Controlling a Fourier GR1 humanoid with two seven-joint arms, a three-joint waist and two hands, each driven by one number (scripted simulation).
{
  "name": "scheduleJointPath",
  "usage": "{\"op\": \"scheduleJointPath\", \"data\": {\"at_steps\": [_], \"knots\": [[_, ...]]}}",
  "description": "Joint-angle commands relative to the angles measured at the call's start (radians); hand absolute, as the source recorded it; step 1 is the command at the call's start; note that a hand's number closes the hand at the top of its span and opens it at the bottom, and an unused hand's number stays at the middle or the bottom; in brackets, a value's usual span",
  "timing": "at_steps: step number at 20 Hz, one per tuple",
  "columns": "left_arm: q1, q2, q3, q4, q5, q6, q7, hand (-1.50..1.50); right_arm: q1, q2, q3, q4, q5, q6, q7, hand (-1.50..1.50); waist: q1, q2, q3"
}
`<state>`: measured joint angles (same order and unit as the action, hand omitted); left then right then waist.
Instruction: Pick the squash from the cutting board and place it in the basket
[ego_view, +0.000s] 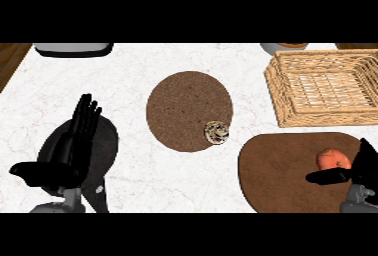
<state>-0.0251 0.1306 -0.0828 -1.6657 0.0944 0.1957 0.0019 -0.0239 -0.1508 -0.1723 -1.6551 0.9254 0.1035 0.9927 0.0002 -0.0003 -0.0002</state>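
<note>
Oval brown mat (189, 111) at centre of the white marble counter (133, 65), a small speckled round thing (216, 132) on its lower right edge. Wicker basket (325, 86) at upper right, just beyond the far edge of the brown cutting board (284, 172); bare counter between them. Orange squash (332, 159) on the board's right part, touching the right hand (359, 167). Right hand at the view's right edge, thumb stretched left below the squash, fingers raised beside it, not closed round it. Left hand (74, 145) at lower left, open, fingers straight and pointing up, resting. Grey appliance (72, 48) at the top left edge, a bowl-like thing (284, 47) at the top.
</note>
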Motion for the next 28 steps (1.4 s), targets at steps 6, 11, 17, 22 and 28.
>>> {"op": "scheduleJointPath", "data": {"at_steps": [6, 11, 17, 22, 28], "knots": [[0.052, 0.006, 0.03, -0.096, -0.01, -0.042, 0.036, 0.0, -0.035, 0.024, -0.015, 0.106, 0.038, -0.091, -0.009, -1.5, 0.004, 0.0, 0.0], [-0.014, -0.024, 0.029, -0.05, -0.03, -0.013, 0.069, 0.0, 0.002, 0.0, 0.043, 0.105, 0.008, 0.033, -0.063, 1.5, 0.002, 0.0, 0.0], [0.032, -0.035, 0.023, -0.109, -0.041, -0.023, 0.09, 0.0, 0.003, -0.029, 0.037, 0.141, 0.015, 0.014, -0.119, 1.5, 0.002, -0.001, 0.0], [0.004, -0.071, 0.022, 0.03, -0.056, -0.042, -0.011, 0.0, -0.015, -0.046, 0.047, 0.178, 0.042, -0.011, -0.158, 1.5, 0.0, 0.0, 0.0], [-0.035, -0.065, -0.006, 0.009, -0.051, -0.06, 0.023, 0.0, -0.088, -0.009, 0.437, 0.201, 0.116, 0.069, -0.489, 1.5, 0.076, 0.016, 0.004]]}}
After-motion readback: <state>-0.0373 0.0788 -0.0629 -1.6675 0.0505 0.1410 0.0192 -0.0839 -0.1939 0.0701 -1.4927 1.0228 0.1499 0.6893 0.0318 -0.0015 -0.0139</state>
